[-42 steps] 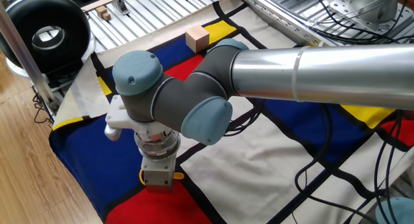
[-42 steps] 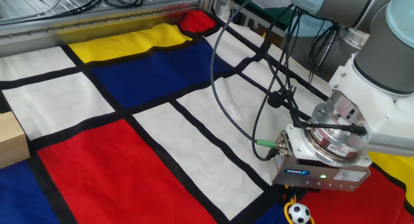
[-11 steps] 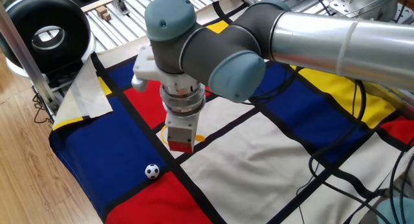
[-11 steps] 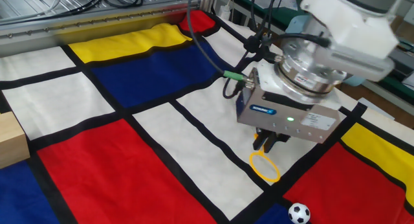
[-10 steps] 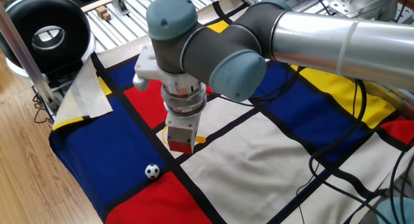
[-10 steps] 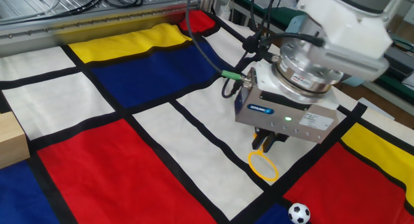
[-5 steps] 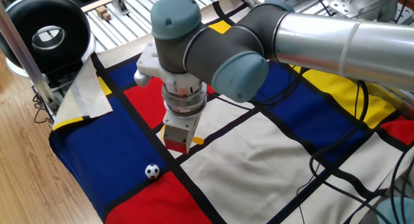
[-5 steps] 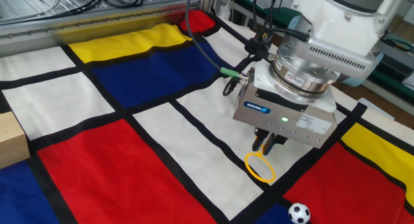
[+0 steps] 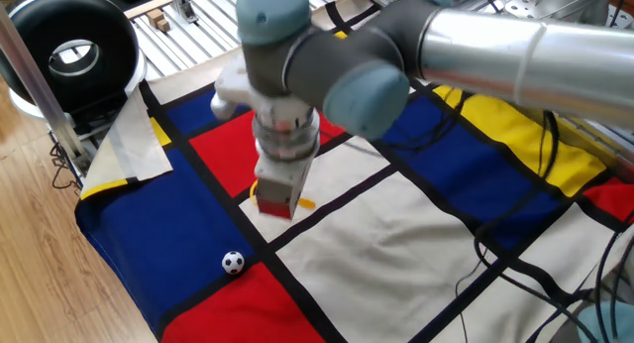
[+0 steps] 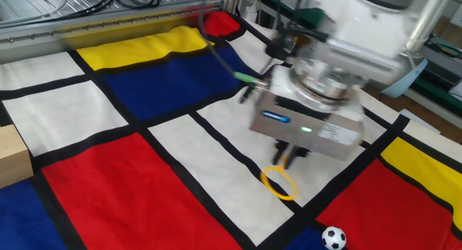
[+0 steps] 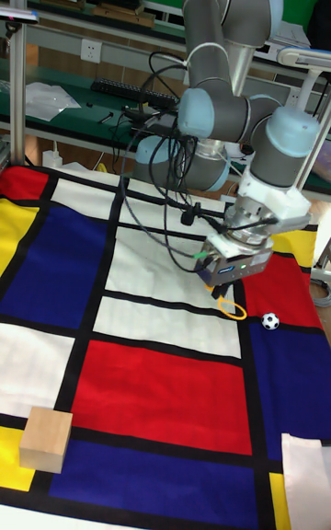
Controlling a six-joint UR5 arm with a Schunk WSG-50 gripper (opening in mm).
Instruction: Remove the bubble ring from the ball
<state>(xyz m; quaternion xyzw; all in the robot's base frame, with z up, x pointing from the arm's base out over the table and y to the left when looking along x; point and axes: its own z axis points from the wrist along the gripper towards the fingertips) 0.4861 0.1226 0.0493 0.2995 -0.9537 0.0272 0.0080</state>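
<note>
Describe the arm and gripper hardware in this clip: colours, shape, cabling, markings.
A silver-tubed arm with grey joints and light blue caps. The gripper has a boxy grey body with a blue label, a lit green light and short dark fingers. Black cables loop along it.

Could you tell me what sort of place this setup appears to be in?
Most likely a robotics lab or workshop. The arm's gripper works over a colour-block cloth spread on a table; an aluminium-profile frame and loose cables surround it, and a green-topped bench with a keyboard stands behind.
</note>
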